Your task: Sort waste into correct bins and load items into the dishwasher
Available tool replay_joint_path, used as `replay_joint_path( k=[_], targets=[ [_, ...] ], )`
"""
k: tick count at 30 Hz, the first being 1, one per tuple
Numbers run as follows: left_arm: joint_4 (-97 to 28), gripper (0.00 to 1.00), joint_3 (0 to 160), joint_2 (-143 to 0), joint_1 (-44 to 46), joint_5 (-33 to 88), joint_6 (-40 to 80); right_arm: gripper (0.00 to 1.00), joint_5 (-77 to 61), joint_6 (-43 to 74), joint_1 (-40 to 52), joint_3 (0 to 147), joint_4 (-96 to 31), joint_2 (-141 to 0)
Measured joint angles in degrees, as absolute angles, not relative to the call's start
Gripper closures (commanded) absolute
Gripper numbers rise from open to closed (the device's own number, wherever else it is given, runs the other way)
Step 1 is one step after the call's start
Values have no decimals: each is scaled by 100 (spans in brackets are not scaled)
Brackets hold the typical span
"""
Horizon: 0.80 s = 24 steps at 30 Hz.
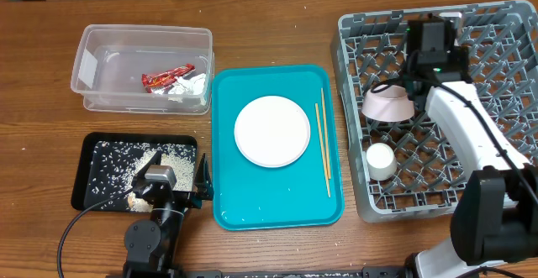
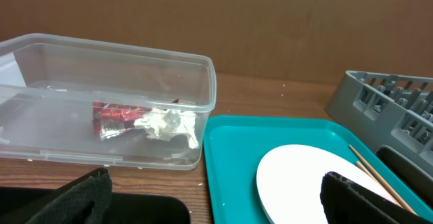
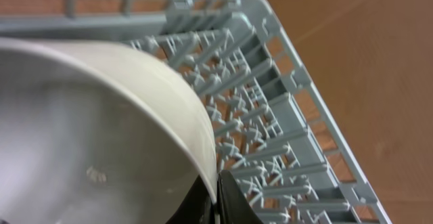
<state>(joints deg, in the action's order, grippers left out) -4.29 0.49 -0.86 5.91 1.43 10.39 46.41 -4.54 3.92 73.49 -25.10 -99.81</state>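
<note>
tub (image 1: pixel 94 60) is holding wrapper (image 1: pixel 166 79) and tissue (image 1: pixel 192 86) | black tray (image 1: pixel 84 196) is holding rice scraps (image 1: pixel 126 165) | left tool (image 2: pixel 216 190) is hanging wide open, empty, at black tray's right end | teal tray (image 1: pixel 277 198) is carrying plate (image 1: pixel 271 131) and chopsticks (image 1: pixel 323 148) | rack (image 1: pixel 347 76) is holding cup (image 1: pixel 381 161) and bowl (image 1: pixel 387 104) | right tool (image 3: pixel 216 205) is clamping bowl rim

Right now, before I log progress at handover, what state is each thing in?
Clear rectangular plastic tub: holds red crinkled wrapper and crumpled white tissue.
Shallow black tray: holds rice scraps.
Round white plate: flat on teal tray, not loaded.
Thin wooden chopsticks: beside plate, not loaded.
White bowl: tilted in grey peg rack.
Small white cup: in rack.
Left gripper: open, empty.
Right gripper: shut on bowl.
</note>
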Motion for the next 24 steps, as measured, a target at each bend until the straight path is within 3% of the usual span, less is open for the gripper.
replay_joint_path(
  k=[24],
  targets=[
    [-429,0,49,-86,591,143,1039,96,4421,-2300,718,7260,-362,-10388]
  ],
)
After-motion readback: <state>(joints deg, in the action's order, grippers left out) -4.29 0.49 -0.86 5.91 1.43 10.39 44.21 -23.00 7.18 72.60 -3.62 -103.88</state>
